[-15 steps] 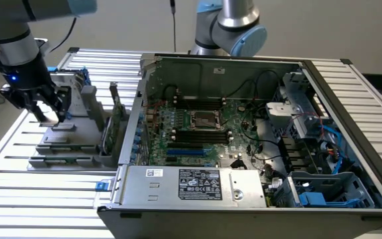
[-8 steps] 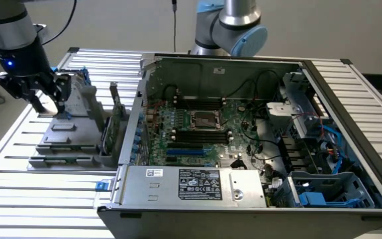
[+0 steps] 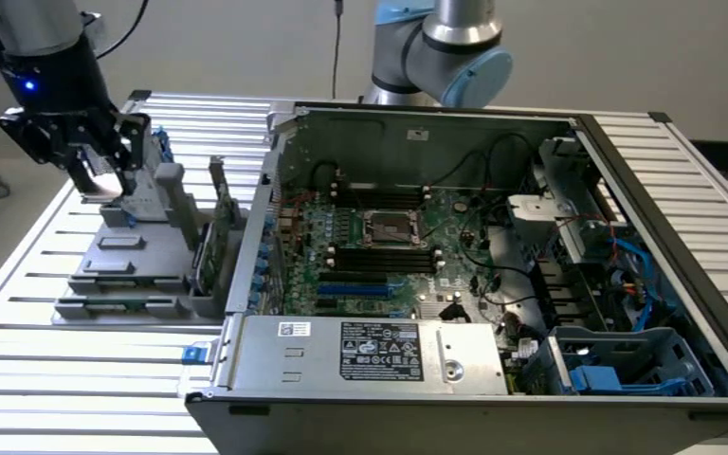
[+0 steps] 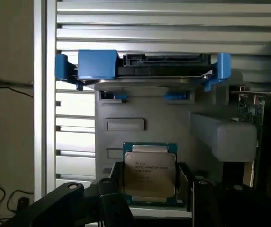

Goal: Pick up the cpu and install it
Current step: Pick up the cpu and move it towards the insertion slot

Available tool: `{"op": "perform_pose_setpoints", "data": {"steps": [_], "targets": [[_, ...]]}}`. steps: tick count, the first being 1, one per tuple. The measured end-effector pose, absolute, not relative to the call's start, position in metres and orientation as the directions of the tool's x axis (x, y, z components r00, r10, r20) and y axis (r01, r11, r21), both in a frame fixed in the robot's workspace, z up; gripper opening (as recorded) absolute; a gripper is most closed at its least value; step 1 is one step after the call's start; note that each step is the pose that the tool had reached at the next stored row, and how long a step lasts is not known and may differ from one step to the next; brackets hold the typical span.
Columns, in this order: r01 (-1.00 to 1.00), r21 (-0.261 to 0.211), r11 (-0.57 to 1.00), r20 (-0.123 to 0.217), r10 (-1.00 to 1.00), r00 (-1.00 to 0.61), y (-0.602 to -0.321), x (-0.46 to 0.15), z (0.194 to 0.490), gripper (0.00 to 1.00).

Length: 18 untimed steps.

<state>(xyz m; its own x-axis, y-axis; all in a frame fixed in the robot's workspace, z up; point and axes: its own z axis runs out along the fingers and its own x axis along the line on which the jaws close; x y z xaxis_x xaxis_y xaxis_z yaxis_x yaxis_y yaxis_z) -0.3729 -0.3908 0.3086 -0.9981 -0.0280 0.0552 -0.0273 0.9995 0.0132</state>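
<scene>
End effector [image 4: 149,191] stands wide yet clamped on the cpu [image 4: 149,169] by opposite edges, over the gray holder [image 4: 168,118] — I judge it light, rigid, fragile underneath — edges only.

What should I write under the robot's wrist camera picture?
Gripper holds a silvery chip over the gray tray, with a blue-framed drive beyond.

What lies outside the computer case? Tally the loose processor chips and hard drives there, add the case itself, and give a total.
processor chip: 1
hard drive: 1
computer case: 1
Total: 3
</scene>
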Motion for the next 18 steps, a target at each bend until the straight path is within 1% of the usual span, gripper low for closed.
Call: {"op": "perform_pose_setpoints", "data": {"steps": [7, 18], "targets": [[-0.027, 0.013, 1.000, 0.055, -0.028, -0.998, -0.391, -0.342, 0.340, 0.55], [-0.027, 0.032, 0.999, 0.055, -0.029, -0.998, -0.392, -0.292, 0.375, 0.55]]}}
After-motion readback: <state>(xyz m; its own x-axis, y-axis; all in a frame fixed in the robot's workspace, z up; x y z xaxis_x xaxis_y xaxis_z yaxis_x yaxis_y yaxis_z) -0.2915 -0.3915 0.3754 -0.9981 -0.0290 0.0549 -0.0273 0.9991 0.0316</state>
